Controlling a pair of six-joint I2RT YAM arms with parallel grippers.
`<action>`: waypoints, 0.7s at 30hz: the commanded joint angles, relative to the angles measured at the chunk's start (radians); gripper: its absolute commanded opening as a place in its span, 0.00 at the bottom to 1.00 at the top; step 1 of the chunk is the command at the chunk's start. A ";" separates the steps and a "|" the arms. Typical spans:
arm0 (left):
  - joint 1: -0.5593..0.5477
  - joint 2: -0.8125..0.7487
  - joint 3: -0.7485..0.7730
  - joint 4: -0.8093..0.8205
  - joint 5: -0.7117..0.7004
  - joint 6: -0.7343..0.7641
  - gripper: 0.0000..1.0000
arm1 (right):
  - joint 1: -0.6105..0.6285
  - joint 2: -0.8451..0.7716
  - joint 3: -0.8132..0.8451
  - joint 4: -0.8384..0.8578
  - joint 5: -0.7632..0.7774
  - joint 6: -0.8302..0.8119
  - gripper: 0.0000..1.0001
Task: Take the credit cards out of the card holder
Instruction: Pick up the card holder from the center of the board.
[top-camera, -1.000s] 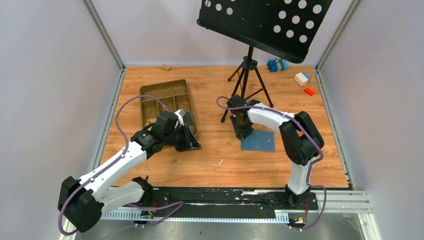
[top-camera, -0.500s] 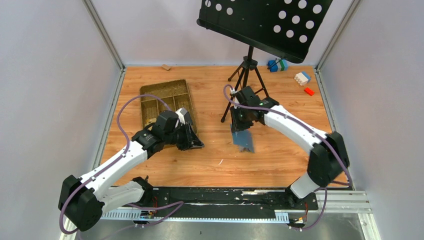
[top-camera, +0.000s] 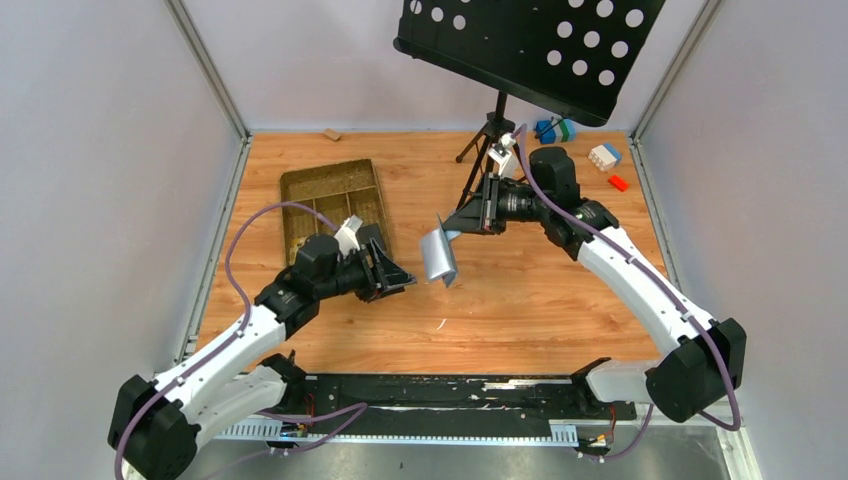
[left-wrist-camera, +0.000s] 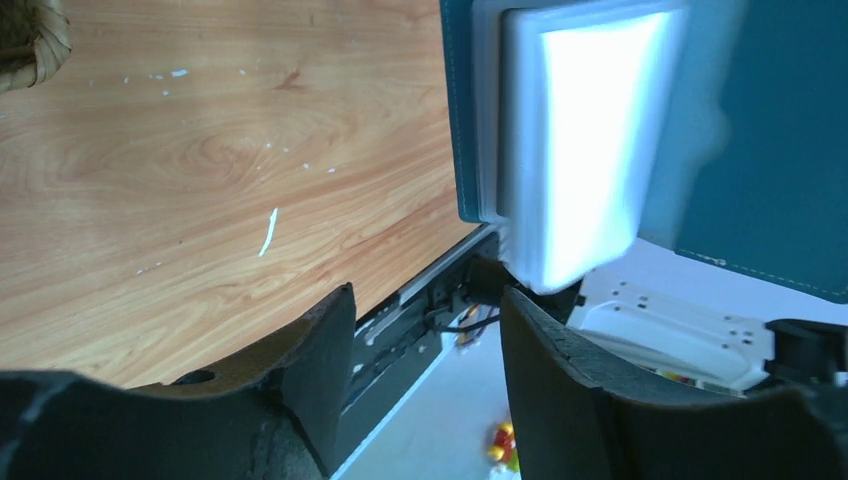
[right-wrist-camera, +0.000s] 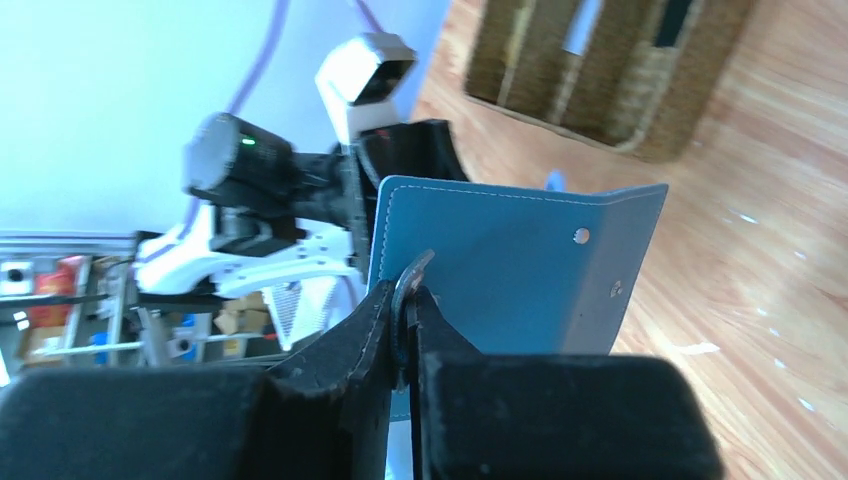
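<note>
Card holder: it's up in the air above the bench, hanging part-folded between the two arms.
Cards: from the left wrist we see a pale card lying against the holder's inner face, washed out by glare.
Right hand: clenched on the holder's near edge, carrying it.
Left hand: fingers spread, nothing between them, close below the holder.
Tray: brown and compartmented, on the bench behind the left hand; we cannot make out its contents.
Change: a second ago the holder lay flat on the bench under the right hand. Now it's lifted and swung left, and the left hand has turned from the tray's corner to face it.
</note>
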 joint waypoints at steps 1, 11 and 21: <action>0.027 -0.061 -0.075 0.230 0.039 -0.130 0.64 | -0.009 -0.021 0.014 0.291 -0.165 0.247 0.00; 0.028 -0.058 -0.136 0.570 0.066 -0.331 0.71 | -0.009 -0.032 0.001 0.666 -0.159 0.629 0.00; 0.028 0.049 -0.114 0.859 0.072 -0.475 0.74 | -0.007 -0.096 -0.039 0.712 -0.110 0.739 0.00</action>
